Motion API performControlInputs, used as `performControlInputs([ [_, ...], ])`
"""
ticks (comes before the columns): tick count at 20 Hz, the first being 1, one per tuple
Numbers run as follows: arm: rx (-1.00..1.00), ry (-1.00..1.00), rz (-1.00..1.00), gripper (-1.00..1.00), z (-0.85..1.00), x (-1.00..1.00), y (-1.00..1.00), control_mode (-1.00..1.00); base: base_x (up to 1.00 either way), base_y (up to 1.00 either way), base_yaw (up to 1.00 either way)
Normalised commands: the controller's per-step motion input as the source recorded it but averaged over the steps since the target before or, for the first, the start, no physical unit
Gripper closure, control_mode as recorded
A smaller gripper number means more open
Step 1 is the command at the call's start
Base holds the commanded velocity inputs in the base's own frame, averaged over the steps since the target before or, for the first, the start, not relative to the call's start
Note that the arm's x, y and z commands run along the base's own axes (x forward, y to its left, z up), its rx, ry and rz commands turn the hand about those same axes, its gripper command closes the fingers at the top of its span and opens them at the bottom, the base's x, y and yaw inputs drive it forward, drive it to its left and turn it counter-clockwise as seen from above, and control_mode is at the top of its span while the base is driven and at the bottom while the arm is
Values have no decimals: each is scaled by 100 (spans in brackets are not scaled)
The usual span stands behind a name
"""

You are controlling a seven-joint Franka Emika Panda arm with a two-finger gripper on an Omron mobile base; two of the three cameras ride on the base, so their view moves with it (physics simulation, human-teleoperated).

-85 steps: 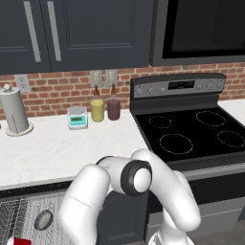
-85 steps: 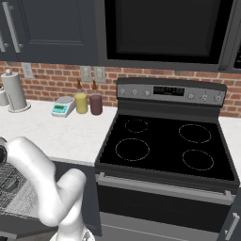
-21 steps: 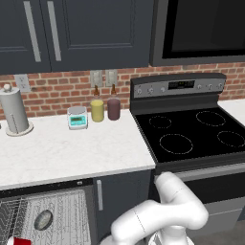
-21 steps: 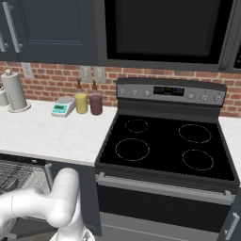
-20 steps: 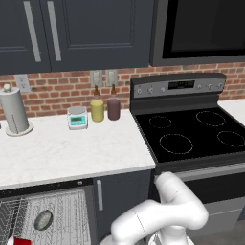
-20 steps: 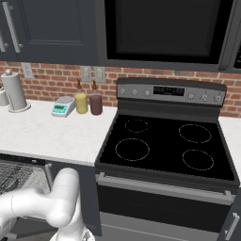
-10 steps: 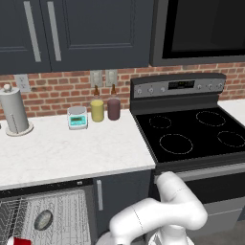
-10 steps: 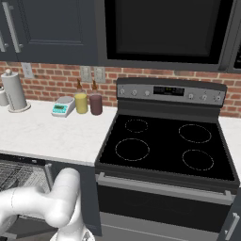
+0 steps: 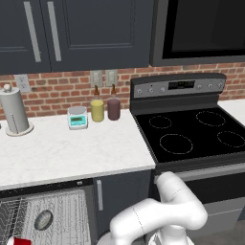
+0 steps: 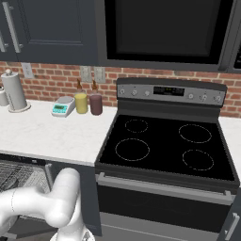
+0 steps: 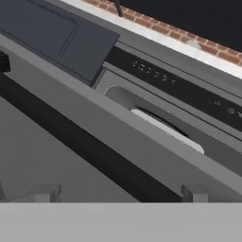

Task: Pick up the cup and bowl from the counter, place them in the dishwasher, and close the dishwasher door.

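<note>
Claw [image 11: 118, 193] spread wide against the dishwasher door [image 11: 71, 160], cup [image 9: 21, 240] and bowl [image 9: 43, 219] racked, worktop [image 9: 67, 153] above

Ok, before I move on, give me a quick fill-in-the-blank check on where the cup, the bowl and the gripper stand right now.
1. The cup sits in the dishwasher rack, and its colour is ____.
2. The grey bowl lies in the ____, not on the counter.
3. On the counter, the yellow jar stands directly beside the ____ jar.
4. In the hand view the gripper has its fingertips spread ____ with nothing between them.

Missing words: red; dishwasher rack; maroon; apart
</note>
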Motion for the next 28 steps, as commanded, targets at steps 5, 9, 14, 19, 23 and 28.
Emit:
performControlInputs([
  [5, -2, -6, -7, -100, -21, 37, -25, -100, 0, 0, 0],
  [9, 0, -1, -12, -100, -3, 53, -55, -100, 0, 0, 0],
  [14, 0, 0, -10, -100, 3, 63, -46, -100, 0, 0, 0],
  [19, 2, 0, -9, -100, 13, 74, -48, -100, 0, 0, 0],
  [23, 1, 0, -8, -100, 13, 58, -37, -100, 0, 0, 0],
  [28, 1, 0, -7, -100, 12, 68, -36, -100, 0, 0, 0],
])
